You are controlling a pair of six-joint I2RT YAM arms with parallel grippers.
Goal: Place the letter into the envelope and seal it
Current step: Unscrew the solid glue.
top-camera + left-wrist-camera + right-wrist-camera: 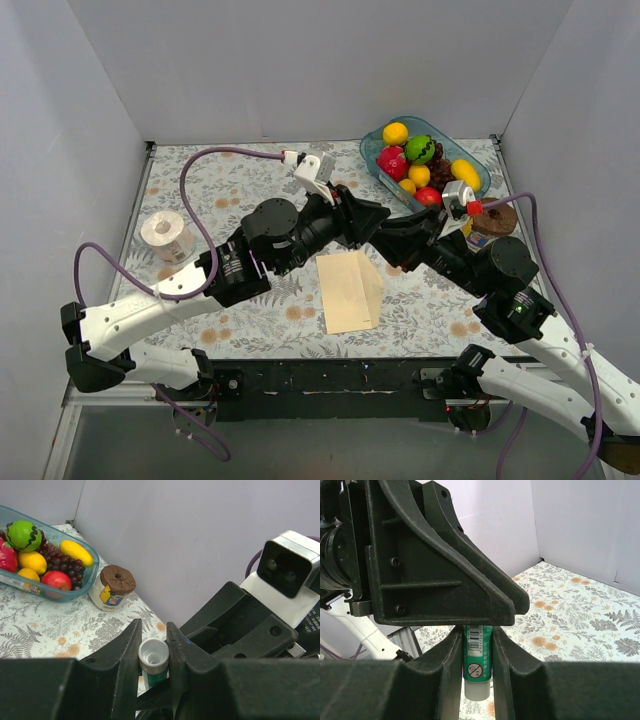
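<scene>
The envelope (350,291) lies flat on the floral table in the top view, cream-yellow, with its flap folded along the right side. The salmon-peach letter does not show as a separate sheet. Both grippers meet just above the envelope's far end. My left gripper (366,223) (154,632) is shut on the white end of a green glue stick (153,656). My right gripper (386,238) (477,636) is shut on the green barcoded body of the same glue stick (477,655). The stick is hidden between the fingers in the top view.
A clear blue tub (478,160) (75,594) of toy fruit stands at the back right. A brown-lidded jar (493,222) (114,586) sits beside it. A roll of tape (165,233) is at the left. Grey walls enclose the table.
</scene>
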